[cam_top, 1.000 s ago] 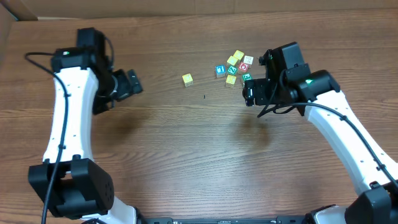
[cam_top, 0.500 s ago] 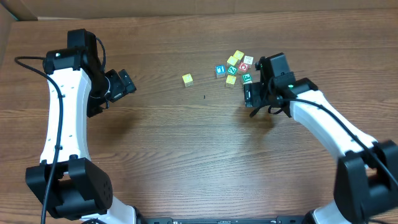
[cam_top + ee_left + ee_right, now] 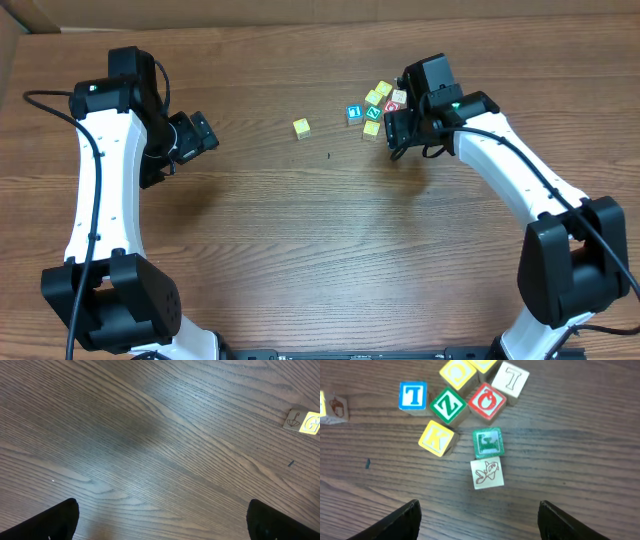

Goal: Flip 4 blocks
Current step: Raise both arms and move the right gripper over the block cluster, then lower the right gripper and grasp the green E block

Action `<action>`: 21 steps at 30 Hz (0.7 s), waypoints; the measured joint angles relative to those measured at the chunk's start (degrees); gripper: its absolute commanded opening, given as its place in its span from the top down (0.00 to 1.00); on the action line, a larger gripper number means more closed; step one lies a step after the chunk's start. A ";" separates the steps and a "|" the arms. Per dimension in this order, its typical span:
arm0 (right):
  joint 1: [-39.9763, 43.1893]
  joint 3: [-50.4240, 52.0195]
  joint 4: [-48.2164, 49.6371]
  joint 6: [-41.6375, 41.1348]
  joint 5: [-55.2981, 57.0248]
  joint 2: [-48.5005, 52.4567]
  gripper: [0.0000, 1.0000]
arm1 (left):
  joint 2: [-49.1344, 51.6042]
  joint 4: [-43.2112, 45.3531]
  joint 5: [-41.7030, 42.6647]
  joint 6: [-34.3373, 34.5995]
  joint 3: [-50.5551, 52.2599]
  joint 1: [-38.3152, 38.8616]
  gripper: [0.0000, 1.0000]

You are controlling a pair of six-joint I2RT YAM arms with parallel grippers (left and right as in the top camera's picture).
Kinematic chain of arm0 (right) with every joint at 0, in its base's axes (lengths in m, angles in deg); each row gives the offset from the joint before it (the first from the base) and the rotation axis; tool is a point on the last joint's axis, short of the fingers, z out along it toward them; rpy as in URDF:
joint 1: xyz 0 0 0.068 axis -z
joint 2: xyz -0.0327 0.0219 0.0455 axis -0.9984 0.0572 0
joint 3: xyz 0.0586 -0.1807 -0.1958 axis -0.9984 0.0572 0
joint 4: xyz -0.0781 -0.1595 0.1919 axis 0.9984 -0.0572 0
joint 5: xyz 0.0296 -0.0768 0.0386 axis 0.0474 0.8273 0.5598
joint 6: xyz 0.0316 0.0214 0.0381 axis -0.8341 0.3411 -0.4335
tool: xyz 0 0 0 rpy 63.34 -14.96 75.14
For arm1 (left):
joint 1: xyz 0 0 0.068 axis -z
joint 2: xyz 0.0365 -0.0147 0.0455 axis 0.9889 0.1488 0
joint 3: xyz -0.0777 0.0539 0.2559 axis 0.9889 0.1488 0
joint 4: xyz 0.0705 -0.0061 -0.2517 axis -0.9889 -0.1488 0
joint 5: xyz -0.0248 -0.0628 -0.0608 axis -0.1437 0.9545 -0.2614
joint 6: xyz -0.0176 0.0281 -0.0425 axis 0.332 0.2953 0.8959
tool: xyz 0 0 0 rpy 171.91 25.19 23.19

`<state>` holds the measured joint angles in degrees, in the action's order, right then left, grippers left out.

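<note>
**Ten little blocks and my two open hands**

I count ten blocks (image 3: 448, 406) on the wood table (image 3: 330, 250). Four are yellow, two are green, two are cream, one is blue and one is red. Nine sit in a bunch by my right gripper (image 3: 477, 507). One yellow block (image 3: 301, 127) sits alone, well apart from the bunch, on the side of my left gripper (image 3: 162, 507).

My right fingers are spread apart and hold nothing. The cream block (image 3: 487, 474) with a drawing on it is nearest, just ahead of my tips, with bare wood between us. The green block (image 3: 488, 442) behind it touches it, or almost does. The yellow K block (image 3: 437, 438) is just beside those two.

Farther back the blocks are packed tight. The green Z block (image 3: 448, 406) is squeezed between the blue block (image 3: 413, 396) and the red block (image 3: 486, 401). There is lots of bare wood on my side of the bunch.

My left fingers are spread wide too, with nothing in them, over bare wood.

I can read T on the blue one, Z, K, T on the cream T block (image 3: 510, 380) at the back, and G on the lone yellow one. The red one has a round letter I can't read. I can't read the mark on the near green one either.
</note>
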<state>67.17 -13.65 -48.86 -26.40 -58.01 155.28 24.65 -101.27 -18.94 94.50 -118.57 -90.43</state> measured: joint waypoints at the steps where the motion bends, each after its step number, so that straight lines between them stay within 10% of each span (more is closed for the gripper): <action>1: -0.04 0.09 0.37 -0.02 -0.09 0.17 0.28 | 0.00 0.00 0.00 0.00 0.00 0.00 0.00; 21: -0.04 0.59 7.19 0.15 0.28 9.73 0.37 | 0.00 0.00 -0.02 0.00 0.02 0.00 0.00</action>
<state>67.12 -13.05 -41.67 -26.24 -57.73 165.01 24.65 -101.27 -18.96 94.50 -118.55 -90.43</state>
